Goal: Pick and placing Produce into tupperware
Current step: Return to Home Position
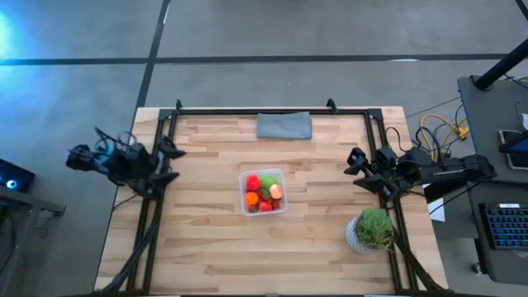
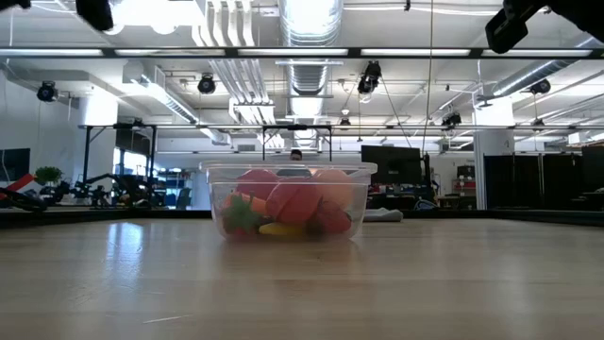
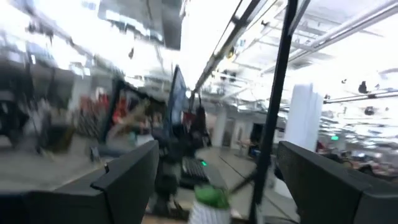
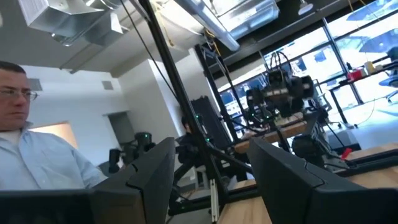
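Scene: A wooden table [image 1: 214, 247] in a big open workshop, with a dark robot arm at each side.
Box: The clear plastic box [image 1: 262, 171] stands upright near the middle of the table, open at the top and well apart from both arms.
Produce: Every toy fruit in view lies inside the box. There is a red piece [image 1: 253, 182], a green ball [image 1: 270, 181], an orange ball [image 1: 252, 198], a peach ball [image 1: 277, 191] and small red berries [image 1: 266, 206] on the side away from the cloth. From table height they crowd together against the clear wall, piled close to the rim.
Left arm: The left gripper [image 1: 173, 162] hangs at the table's left edge, up off the wood and pointing inward. Its fingers [image 3: 127, 180] are spread wide and grasp nothing.
Right arm: The right gripper [image 1: 356, 171] hangs at the right edge, also raised and facing inward. Its fingers [image 4: 152, 171] are parted and empty.
Cloth: A grey folded cloth [image 1: 285, 125] lies flat at the far edge, beyond the box.
Plant: A leafy potted plant [image 1: 371, 229] stands by the right edge, just beside the right arm.
Beyond the table: A keyboard [image 1: 503, 227] sits on a desk [image 1: 483, 107] to the right. A person in a pale shirt [image 4: 37, 165] shows at the side of the right wrist camera's view.
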